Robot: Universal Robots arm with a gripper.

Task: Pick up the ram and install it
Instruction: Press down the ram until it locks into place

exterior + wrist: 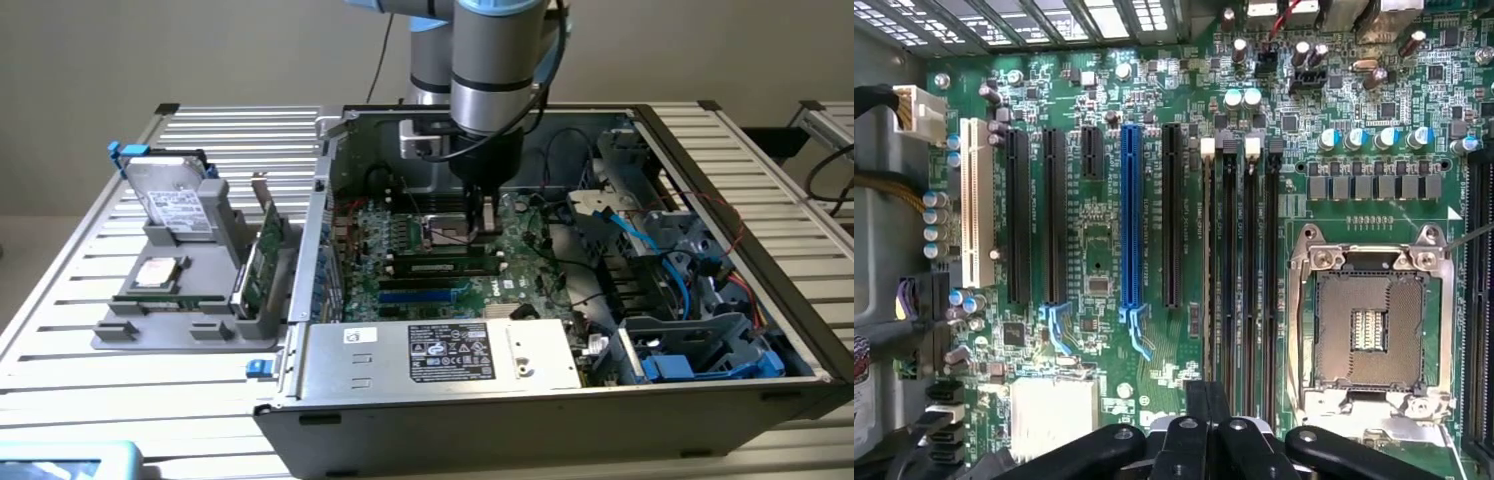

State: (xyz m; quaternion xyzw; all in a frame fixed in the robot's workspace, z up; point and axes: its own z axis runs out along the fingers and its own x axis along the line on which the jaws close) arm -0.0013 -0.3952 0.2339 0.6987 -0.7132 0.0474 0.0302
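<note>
The ram (447, 268) is a narrow green stick with black chips. It stands on edge in a memory slot of the motherboard (400, 240), just below the CPU socket (447, 232). From the wrist view it shows edge-on as a thin line (1209, 270) in the slot farthest from the socket (1369, 325). My gripper (487, 218) hangs low inside the open computer case, over the socket end of the memory slots. Its black fingers (1194, 425) are shut with nothing between them. Whether they touch the ram I cannot tell.
Black, blue and white expansion slots (1129, 215) lie beside the memory slots. The power supply (441, 350) sits at the case front, with cables and blue drive bays (694, 350) at the exterior view's right. A grey tray (187, 290) outside holds a hard drive (174, 195) and a green card (267, 250).
</note>
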